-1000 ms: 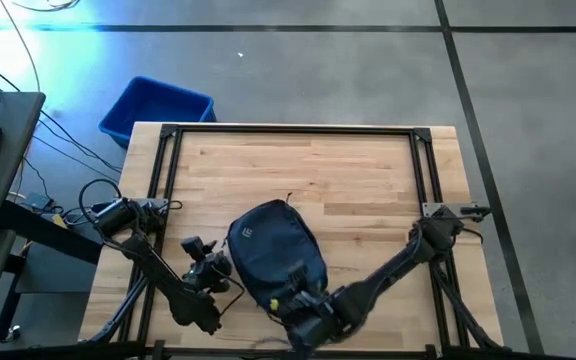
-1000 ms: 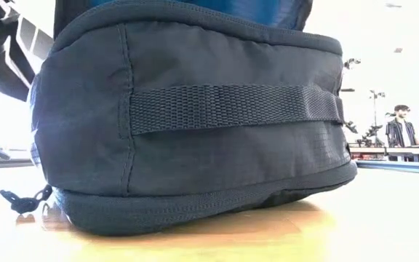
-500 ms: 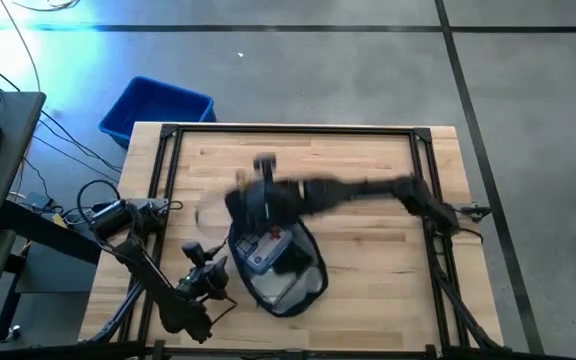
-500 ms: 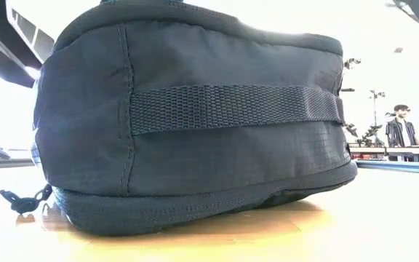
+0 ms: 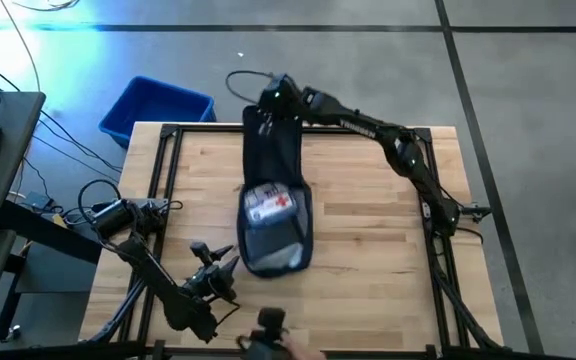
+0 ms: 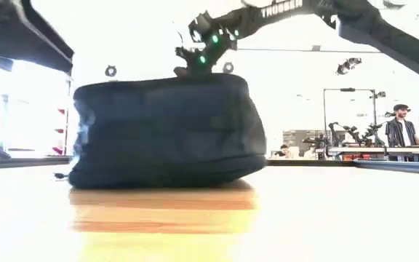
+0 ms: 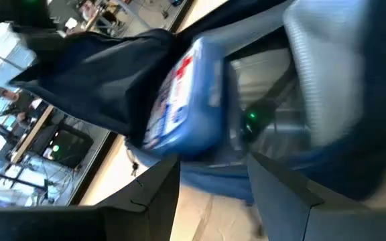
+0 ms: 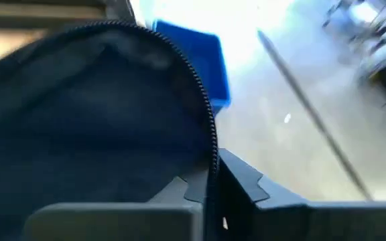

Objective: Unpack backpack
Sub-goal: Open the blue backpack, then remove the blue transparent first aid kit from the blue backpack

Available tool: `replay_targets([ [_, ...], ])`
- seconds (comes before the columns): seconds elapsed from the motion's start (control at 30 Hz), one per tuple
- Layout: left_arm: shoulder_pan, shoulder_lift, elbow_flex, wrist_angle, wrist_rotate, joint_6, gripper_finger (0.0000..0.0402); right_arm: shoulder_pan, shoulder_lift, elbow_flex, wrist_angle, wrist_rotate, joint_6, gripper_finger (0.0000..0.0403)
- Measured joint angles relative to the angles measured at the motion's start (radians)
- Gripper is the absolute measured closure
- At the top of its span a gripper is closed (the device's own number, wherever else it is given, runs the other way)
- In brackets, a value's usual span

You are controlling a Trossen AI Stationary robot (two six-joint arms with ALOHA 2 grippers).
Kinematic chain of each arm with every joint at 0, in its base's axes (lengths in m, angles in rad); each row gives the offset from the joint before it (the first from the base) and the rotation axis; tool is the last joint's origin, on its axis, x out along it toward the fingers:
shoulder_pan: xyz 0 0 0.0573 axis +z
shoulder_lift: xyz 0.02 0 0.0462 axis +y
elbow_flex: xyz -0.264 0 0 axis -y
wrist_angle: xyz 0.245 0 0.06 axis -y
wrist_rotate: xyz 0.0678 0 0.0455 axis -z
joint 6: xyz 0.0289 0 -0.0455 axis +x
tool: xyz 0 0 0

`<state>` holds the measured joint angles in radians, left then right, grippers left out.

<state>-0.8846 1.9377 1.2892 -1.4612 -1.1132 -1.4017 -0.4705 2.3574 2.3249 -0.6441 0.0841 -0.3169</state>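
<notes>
backpack [image 5: 276, 225] lies mid-table with its flap [image 5: 272, 140] pulled toward the far edge, right gripper [image 5: 268, 112] clenched on that flap's rim, so hold it taut while the left gripper [image 5: 220, 268], released just beside the backpack's near end, reaches for the blue-and-white pack [image 5: 266, 203] inside.

High view looks straight down on the whole light wooden butcher-block table [image 5: 368, 190]. Low view sits at tabletop level, facing the dark navy soft fabric backpack [image 6: 162, 131] and room beyond. Both wrist views sit close to that backpack; all four share it.
</notes>
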Motion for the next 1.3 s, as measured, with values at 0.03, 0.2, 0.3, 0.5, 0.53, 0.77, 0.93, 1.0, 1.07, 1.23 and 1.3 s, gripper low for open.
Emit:
replay_targets([
  [0.03, 0.01, 0.0, 0.0, 0.0, 0.008, 0.0, 0.0245, -0.014, 0.005, 0.0, -0.016, -0.03, -0.006, 0.0363],
  [0.2, 0.047, 0.0, 0.0, -0.019, 0.067, -0.012, 0.0245, -0.036, -0.008, 0.012, -0.144, -0.067, -0.113, 0.027],
  [0.3, 0.07, 0.0, 0.0, -0.083, 0.121, -0.084, 0.0245, -0.014, -0.06, 0.016, -0.252, 0.046, -0.221, 0.0216],
  [0.5, 0.087, -0.054, 0.0, -0.078, 0.139, -0.158, 0.0245, 0.107, -0.149, 0.009, -0.522, -0.025, -0.213, 0.0176],
  [0.53, 0.089, -0.06, 0.0, -0.069, 0.138, -0.15, 0.0245, 0.133, -0.15, 0.008, -0.543, -0.082, -0.193, 0.0176],
  [0.77, 0.128, -0.062, 0.0, 0.083, 0.173, 0.045, 0.0245, 0.351, -0.152, -0.09, -0.515, -0.37, -0.183, 0.0201],
  [0.93, 0.098, -0.062, 0.001, -0.007, 0.252, -0.125, 0.0245, 0.488, -0.149, -0.362, -0.276, -0.3, -0.12, 0.0237],
  [1.0, 0.066, -0.062, 0.002, -0.077, 0.288, -0.253, 0.0248, 0.532, -0.149, -0.483, -0.208, -0.296, -0.085, 0.0255],
  [1.07, 0.031, -0.062, 0.002, -0.11, 0.302, -0.359, 0.0255, 0.578, -0.153, -0.581, -0.157, -0.286, -0.057, 0.0274],
  [1.23, -0.017, -0.063, 0.002, -0.037, 0.224, -0.437, 0.0283, 0.726, -0.235, -0.748, -0.169, -0.281, -0.018, 0.0312],
  [1.3, -0.01, -0.063, 0.002, 0.053, 0.177, -0.381, 0.0293, 0.792, -0.28, -0.81, -0.174, -0.261, -0.013, 0.0322],
])
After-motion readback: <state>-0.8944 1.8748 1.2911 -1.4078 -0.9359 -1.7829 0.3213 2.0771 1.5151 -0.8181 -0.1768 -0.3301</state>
